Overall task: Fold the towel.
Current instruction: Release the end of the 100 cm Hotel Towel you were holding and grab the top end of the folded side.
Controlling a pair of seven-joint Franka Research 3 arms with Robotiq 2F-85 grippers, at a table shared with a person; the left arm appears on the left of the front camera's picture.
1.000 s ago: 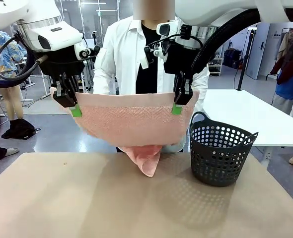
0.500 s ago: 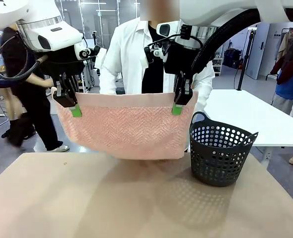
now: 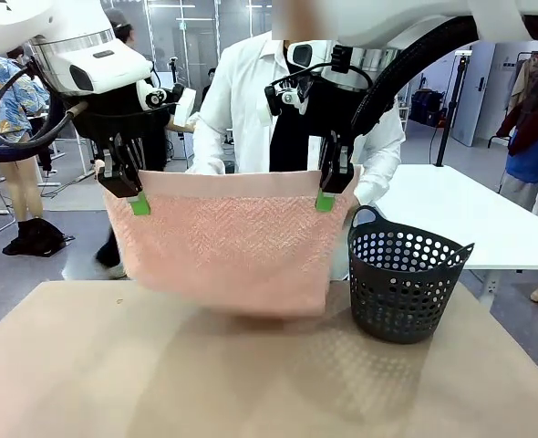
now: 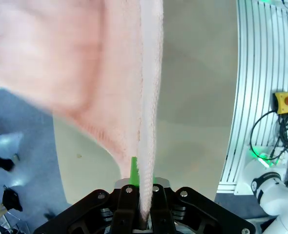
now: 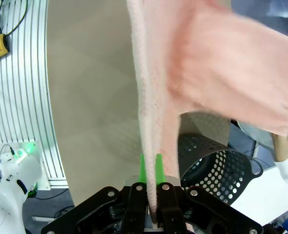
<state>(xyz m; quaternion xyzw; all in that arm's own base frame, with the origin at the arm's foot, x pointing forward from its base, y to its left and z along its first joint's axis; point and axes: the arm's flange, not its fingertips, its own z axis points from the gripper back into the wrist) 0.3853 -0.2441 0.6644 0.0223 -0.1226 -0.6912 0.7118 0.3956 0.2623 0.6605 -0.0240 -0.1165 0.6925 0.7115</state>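
Our left tool (image 3: 139,203) and right tool (image 3: 325,200) are each clamped shut on one top corner of the towel (image 3: 223,242). We hold the light pink towel spread flat between them, hanging over the far part of the tan worktop (image 3: 251,383). We cannot tell whether its lower edge touches the surface. A dark perforated basket (image 3: 404,283) stands on the worktop just to the towel's right. A person in a white shirt (image 3: 242,100) stands behind the towel.
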